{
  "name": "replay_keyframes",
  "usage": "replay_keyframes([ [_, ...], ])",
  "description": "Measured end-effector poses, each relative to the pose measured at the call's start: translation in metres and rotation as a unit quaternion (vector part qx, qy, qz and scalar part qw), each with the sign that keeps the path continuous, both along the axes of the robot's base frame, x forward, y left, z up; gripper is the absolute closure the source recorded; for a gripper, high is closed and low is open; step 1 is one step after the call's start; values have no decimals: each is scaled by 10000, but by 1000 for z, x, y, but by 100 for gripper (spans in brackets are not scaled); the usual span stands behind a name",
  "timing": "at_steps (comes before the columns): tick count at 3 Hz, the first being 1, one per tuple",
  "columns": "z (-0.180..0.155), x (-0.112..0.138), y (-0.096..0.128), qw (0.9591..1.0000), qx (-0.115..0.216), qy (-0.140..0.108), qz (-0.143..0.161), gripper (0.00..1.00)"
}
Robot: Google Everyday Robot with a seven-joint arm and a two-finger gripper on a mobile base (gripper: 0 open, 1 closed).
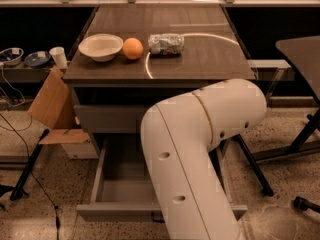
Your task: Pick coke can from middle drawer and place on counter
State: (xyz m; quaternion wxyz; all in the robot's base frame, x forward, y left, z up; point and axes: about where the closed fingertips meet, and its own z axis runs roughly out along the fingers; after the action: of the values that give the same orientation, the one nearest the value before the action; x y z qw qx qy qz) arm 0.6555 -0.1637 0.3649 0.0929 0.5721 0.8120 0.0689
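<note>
The middle drawer (117, 191) stands pulled open below the counter (200, 59), showing a bare grey floor and side walls on its left part. My white arm (195, 149) fills the foreground and covers the drawer's right part. The coke can is hidden or out of view. My gripper is not in view; it is hidden behind or below the arm.
On the counter sit a white bowl (100, 46), an orange (132, 48) and a pale silver-white can (166, 44) lying on its side. A closed grey drawer front (107, 118) is above the open one. A cardboard box (52, 106) stands left, a table leg (252, 166) right.
</note>
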Motion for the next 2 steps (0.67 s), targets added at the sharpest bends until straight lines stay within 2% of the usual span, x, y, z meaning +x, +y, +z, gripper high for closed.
replay_keyframes([
  [1,4,-3,-5,9999,117,-49,-74,49],
  [2,12,-12,-14,9993,319,-81,-153,80],
])
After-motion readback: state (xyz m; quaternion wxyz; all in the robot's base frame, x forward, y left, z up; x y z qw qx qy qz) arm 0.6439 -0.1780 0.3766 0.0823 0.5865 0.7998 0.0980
